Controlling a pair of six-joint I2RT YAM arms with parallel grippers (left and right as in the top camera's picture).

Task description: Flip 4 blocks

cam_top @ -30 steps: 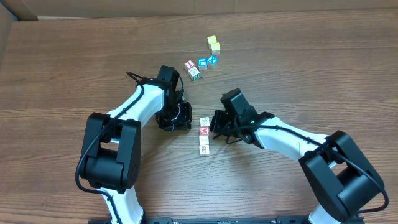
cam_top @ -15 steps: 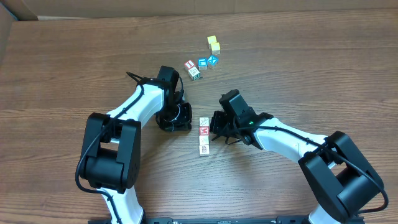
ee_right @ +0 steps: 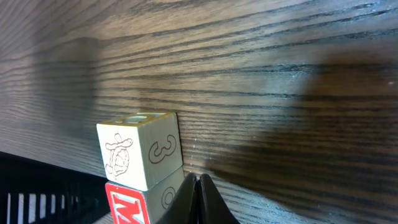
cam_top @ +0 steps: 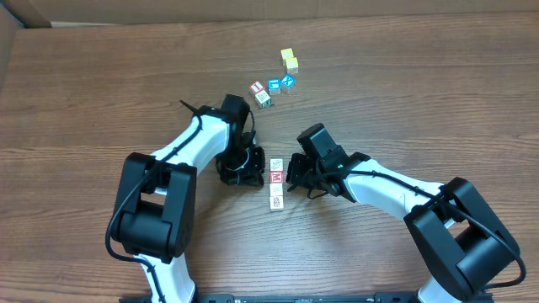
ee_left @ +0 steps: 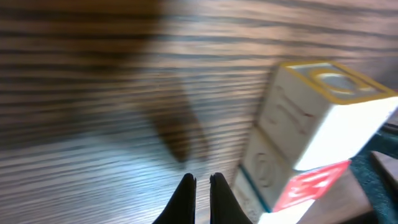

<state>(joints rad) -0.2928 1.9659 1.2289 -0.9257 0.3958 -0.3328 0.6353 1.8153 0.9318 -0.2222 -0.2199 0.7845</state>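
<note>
Left gripper [ee_left: 201,184] and right gripper [ee_right: 196,182] both pinched together, empty, flanking four blocks [cam_top: 275,179] in a row between them; risk: closed tips shoving low from either side may slide or scatter the row instead of rolling one block over.

Alphabet blocks [cam_top: 275,199] in touching column mid-table, red M block [cam_top: 276,178] within it; green-print block [cam_top: 264,99] well apart.

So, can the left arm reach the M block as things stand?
Probably yes. The left gripper, shut, sits just beside the M block with nothing between them. The right gripper is on the block's other side, not blocking.
</note>
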